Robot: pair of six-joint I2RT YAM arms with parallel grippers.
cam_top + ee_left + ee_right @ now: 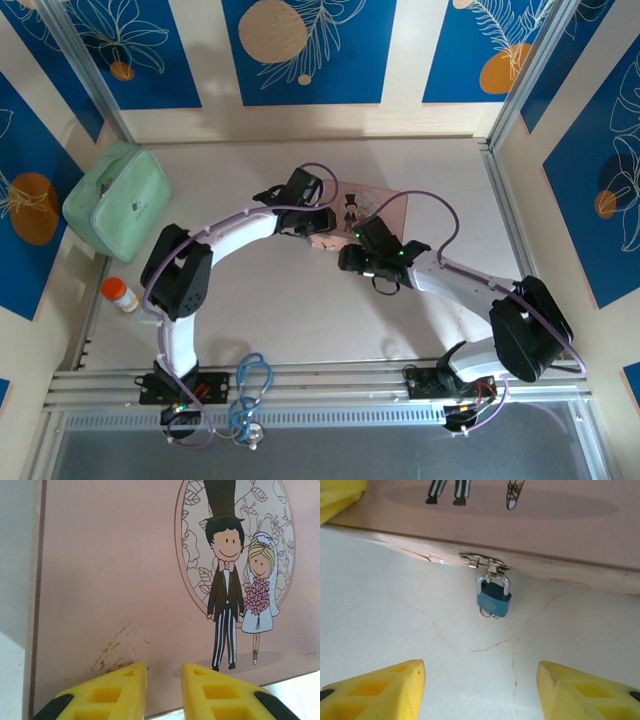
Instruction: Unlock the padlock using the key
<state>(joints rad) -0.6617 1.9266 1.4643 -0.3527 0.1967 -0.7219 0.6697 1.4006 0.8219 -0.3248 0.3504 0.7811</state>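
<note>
Mid-table, at the near edge of a pink tin (pixel 390 215) with a cartoon bride and groom on its lid: a tiny blue padlock (pixel 494 600), hung by its silvery shackle from the tin's clasp (pixel 485 562), body lying on or just above the white table (pixel 395 620). At the lock's lower end, a small silvery loop, possibly the key's ring; too small to tell.

Right gripper (pixel 481 666) low over the table, just short of the lock, jaws spread wide and empty. Left gripper (pixel 164 672) at the tin's near rim, jaws drawn close with a narrow gap between, nothing pinched. Both yellow fingers at the lid's near edge.

Likely light and hard, with smooth metal sides, free to swing on the clasp and so apt to skid or twist away from a push. Best taken across the flat blue sides, below the shackle, with the keyhole end left clear. Tin probably in need of steadying meanwhile.

Off to the left, well apart: a mint-green case (pixel 118 200) and an orange-capped bottle (pixel 120 293).
</note>
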